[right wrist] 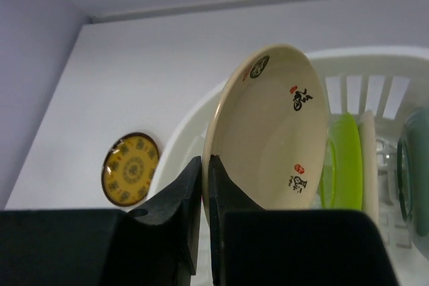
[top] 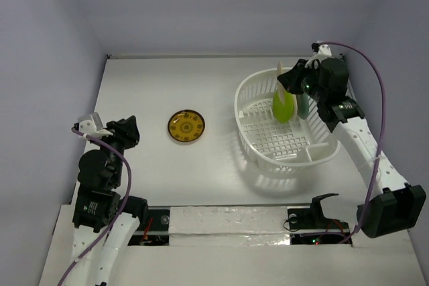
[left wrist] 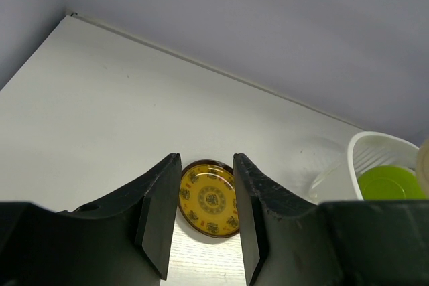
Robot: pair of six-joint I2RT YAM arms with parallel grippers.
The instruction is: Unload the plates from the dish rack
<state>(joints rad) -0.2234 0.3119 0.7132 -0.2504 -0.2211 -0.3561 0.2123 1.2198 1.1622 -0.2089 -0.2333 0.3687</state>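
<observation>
The white dish rack (top: 255,140) stands at the right of the table. In it a cream plate (right wrist: 275,132), a lime green plate (right wrist: 343,165) and a teal plate (right wrist: 412,179) stand on edge side by side. My right gripper (right wrist: 206,165) is shut on the cream plate's rim, one finger on each face. From above, that gripper (top: 293,80) sits over the rack's far side, by the cream plate (top: 280,73). An amber-orange plate (top: 186,127) lies flat on the table left of the rack. My left gripper (left wrist: 206,163) is open and empty, short of the amber plate (left wrist: 209,200).
The table is walled at the back and on both sides. The right arm (top: 365,149) reaches along the rack's right side. The rack's rim (left wrist: 375,144) and the lime green plate (left wrist: 389,182) show at the right of the left wrist view.
</observation>
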